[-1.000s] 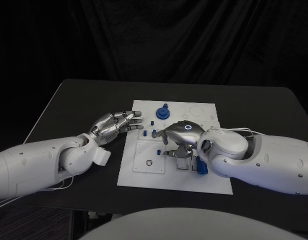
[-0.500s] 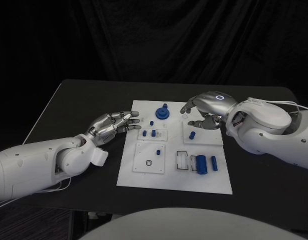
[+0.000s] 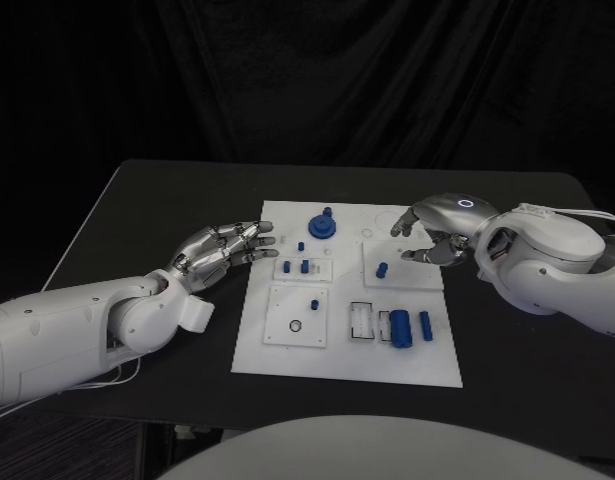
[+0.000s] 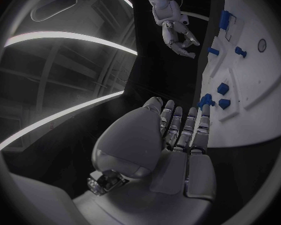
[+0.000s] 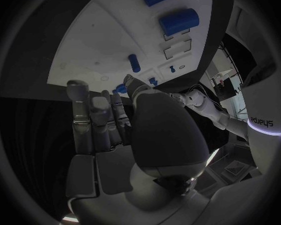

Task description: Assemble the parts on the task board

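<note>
Black table [image 3: 149,210], one white task board [image 3: 286,355], two empty robot hands

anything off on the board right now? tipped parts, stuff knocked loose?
Nothing stands out. The task board lies flat and square on the table, and the blue parts sit on it, none off its edge. The left hand and the right hand hold nothing.

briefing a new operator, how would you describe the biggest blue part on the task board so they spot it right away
Start at the white task board mid-table and go to its near right area. Two blue parts lie side by side there; the big blue cylinder is the left one, clearly thicker than the slim piece beside it.
</note>
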{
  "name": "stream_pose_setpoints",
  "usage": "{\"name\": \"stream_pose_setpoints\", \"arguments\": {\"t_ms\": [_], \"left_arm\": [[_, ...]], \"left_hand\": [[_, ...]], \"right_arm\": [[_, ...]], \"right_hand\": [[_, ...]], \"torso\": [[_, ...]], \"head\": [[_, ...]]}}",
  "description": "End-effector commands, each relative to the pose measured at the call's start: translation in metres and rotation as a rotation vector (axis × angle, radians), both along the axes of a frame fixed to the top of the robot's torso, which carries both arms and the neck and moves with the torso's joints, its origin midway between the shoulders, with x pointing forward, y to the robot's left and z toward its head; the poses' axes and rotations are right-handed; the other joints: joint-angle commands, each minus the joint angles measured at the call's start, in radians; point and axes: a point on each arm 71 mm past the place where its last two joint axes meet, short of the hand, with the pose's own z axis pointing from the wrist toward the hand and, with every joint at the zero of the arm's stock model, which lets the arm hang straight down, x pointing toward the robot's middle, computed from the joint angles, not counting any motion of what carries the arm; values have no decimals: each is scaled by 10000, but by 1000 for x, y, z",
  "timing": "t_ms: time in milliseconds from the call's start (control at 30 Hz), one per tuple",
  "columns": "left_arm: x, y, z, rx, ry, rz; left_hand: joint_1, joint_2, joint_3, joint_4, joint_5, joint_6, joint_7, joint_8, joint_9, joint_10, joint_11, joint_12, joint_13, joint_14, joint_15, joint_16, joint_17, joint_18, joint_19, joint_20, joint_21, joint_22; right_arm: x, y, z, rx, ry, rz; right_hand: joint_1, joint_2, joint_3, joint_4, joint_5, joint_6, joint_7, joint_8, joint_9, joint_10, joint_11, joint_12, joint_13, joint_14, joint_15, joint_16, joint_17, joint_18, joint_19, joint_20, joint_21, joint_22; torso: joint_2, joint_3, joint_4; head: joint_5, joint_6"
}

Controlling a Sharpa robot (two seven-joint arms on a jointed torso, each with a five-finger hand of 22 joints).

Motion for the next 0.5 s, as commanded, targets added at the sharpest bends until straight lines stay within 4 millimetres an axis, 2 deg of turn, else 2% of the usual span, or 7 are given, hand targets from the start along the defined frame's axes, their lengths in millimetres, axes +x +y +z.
{"name": "stream_pose_setpoints", "arguments": {"t_ms": [33, 267, 500], "left_arm": [[0, -1, 1, -240, -75, 112], [1, -2, 1, -279, -67, 60], [1, -3, 0, -305, -37, 12]], "left_hand": [[27, -73, 56, 16, 46, 37, 3, 35, 9, 30, 53, 54, 11, 15, -19, 28, 11, 60, 86, -14, 20, -16], [26, -65, 77, 21, 58, 41, 10, 40, 9, 46, 80, 61, 12, 14, -24, 26, 10, 61, 92, -13, 21, -24], [30, -45, 108, 24, 69, 34, 15, 38, 7, 47, 94, 60, 10, -3, -24, 6, 5, 62, 94, -12, 20, -32]], "right_arm": [[0, 0, -8, -71, 234, -145], [-2, 6, -22, 26, 401, 41], [-6, 15, -37, 282, 498, 298]], "right_hand": [[-85, 0, -89, -3, -67, 69, 26, 69, 4, 125, -17, 47, -21, 89, -9, 98, 129, -118, 81, -5, 170, 828], [-36, -36, -127, -11, -120, -63, 121, -44, -41, 283, -48, 65, -79, 141, -34, 139, 160, -122, 144, -25, 249, 839], [39, -21, -117, -17, -71, -40, 228, -65, -45, 584, -114, 178, -98, 168, -86, 161, 186, -120, 165, -63, 275, 839]], "torso": [[13, 17, -5], [10, 10, 2], [10, 11, -1]], "head": [[5, 0], [-43, 0], [-21, 0]]}}
